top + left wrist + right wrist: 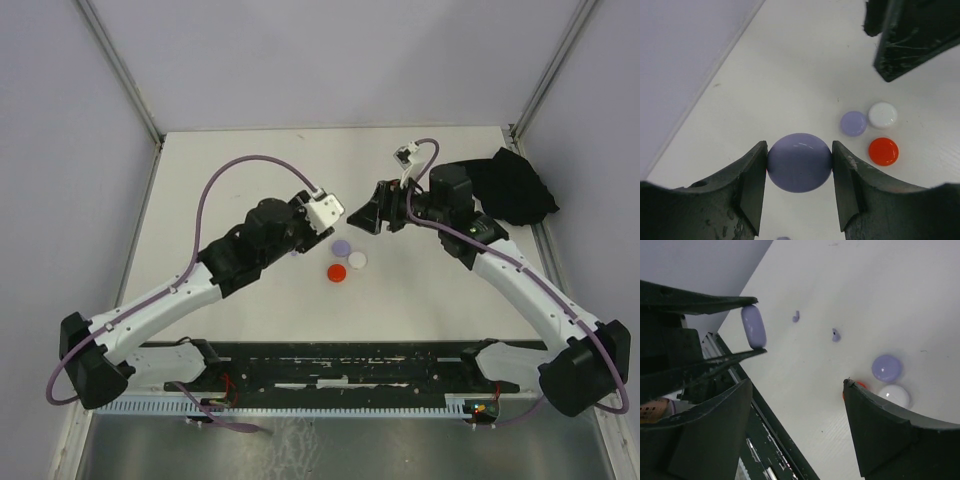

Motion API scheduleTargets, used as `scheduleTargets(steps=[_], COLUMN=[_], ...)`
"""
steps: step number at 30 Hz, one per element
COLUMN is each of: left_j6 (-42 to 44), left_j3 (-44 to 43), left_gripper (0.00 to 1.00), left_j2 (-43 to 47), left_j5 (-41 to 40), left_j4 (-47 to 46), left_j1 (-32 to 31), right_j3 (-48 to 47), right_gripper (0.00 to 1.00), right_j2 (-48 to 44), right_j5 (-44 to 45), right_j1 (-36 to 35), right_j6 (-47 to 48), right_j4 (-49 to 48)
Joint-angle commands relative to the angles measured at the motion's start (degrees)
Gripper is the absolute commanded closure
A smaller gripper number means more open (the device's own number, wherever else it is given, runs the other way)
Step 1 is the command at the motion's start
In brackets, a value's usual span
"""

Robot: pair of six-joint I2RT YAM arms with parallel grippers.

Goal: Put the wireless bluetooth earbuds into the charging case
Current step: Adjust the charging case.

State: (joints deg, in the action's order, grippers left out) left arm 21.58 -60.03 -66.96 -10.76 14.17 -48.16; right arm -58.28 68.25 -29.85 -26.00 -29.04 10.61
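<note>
My left gripper is shut on a lilac round case and holds it above the table. It also shows edge-on in the right wrist view. Two tiny lilac earbuds lie on the white table under it. Three more round cases lie together: lilac, white and red. My right gripper is open and empty, just right of the left gripper and above the three cases. No red or whitish earbuds show.
A black cloth lies at the back right of the table. Grey walls close in the left, right and back. The black base rail runs along the near edge.
</note>
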Motion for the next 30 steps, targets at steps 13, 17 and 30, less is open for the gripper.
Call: scheduleTargets(steps=[13,17,30], left_j6=[22.5,22.8,22.6], left_j3=[8.5,8.3,7.9], left_gripper=[0.59,0.59,0.58], left_j2=[8.4,8.3,8.1], left_j5=[10.6,11.2,12.6], left_j4=[-18.0,-18.2,-18.7], left_j1=[-4.9,-5.1,-5.6], right_j3=[-3.1,-2.9,-1.0], right_gripper=[0.31,0.36,0.57], right_j2=[0.5,1.1,3.6], right_j5=[3.5,2.2,1.2], right_j1=[-10.2,-11.3,-12.0], right_j6=[4.5,5.3,5.7], right_j4=[-9.6,-10.9,-13.3])
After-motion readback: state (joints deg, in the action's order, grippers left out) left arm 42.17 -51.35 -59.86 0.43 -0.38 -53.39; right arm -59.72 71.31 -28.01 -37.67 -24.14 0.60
